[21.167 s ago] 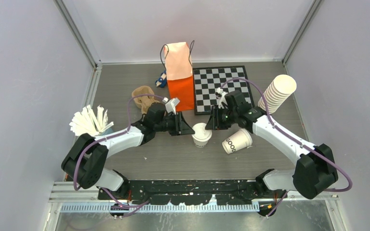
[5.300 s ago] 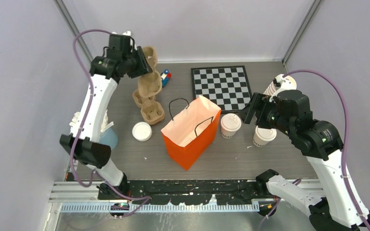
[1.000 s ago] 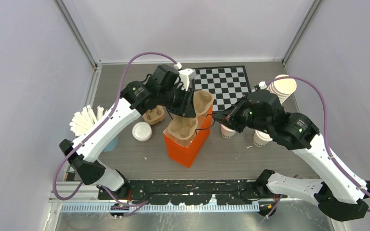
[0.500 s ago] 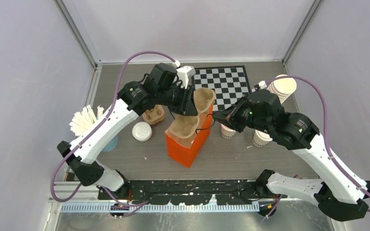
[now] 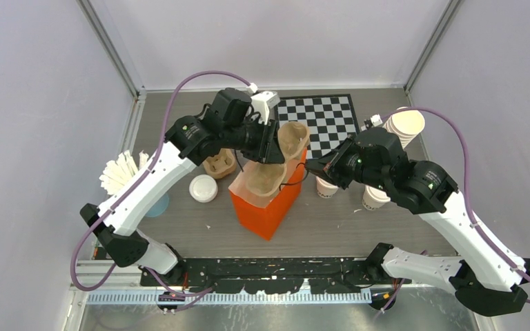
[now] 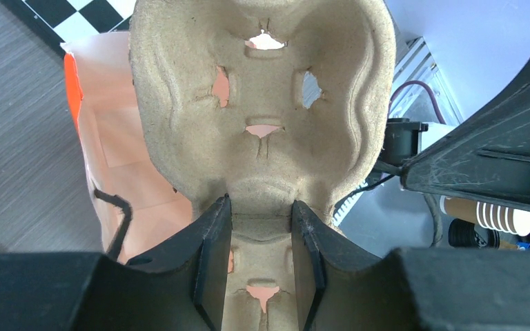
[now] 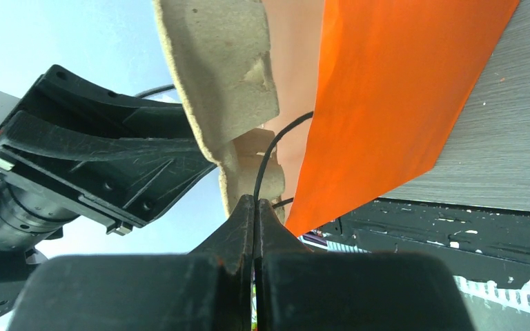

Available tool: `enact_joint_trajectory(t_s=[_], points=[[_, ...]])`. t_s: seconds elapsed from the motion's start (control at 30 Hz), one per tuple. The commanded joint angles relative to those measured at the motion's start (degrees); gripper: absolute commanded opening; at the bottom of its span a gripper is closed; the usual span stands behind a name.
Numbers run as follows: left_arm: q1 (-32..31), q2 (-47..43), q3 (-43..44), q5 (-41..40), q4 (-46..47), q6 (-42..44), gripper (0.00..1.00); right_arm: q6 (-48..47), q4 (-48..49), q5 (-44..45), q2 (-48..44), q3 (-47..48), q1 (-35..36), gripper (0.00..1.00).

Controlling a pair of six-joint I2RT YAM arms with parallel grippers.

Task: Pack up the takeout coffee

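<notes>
Little to report over the last second beyond a slight leftward shift of the orange bag (image 5: 266, 207) and a small re-angling of the pulp cup carrier (image 5: 276, 162), lower end at the bag's mouth. Gripping the carrier's narrow middle with the left pincer (image 6: 261, 221) part-way open; pinching the bag's black handle (image 7: 269, 158) in the right pincer (image 7: 255, 207), closed tight. Judging by that, carrier first, leaving the takeout coffee (image 5: 326, 187) unpacked, upright on the table (image 5: 179, 124) just right of the bag. Around: pale walls, grey wood-grain top, chessboard (image 5: 321, 117), cup stack (image 5: 400, 131), loose lid (image 5: 203, 187).
</notes>
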Motion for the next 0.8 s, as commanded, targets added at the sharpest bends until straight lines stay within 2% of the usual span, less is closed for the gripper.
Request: enact_joint_trajectory(t_s=[0.0, 0.2, 0.53, 0.77], points=[[-0.32, -1.35, 3.06, 0.27, 1.84, 0.11, 0.21, -1.4, 0.52, 0.84, 0.74, 2.97, 0.2, 0.0], [-0.33, -1.23, 1.79, -0.46, 0.98, 0.19, 0.21, -2.23, -0.03, 0.55, 2.16, 4.33, 0.23, 0.01], [-0.32, -1.68, -3.26, -4.83, -1.02, 4.19, 0.2, -2.22, 0.22, 0.39, 2.32, 3.62, 0.23, 0.0], [-0.41, -1.62, -3.75, -7.45, -3.08, 7.31, 0.2, -2.22, 0.08, 0.72, 2.22, 3.47, 0.23, 0.0]])
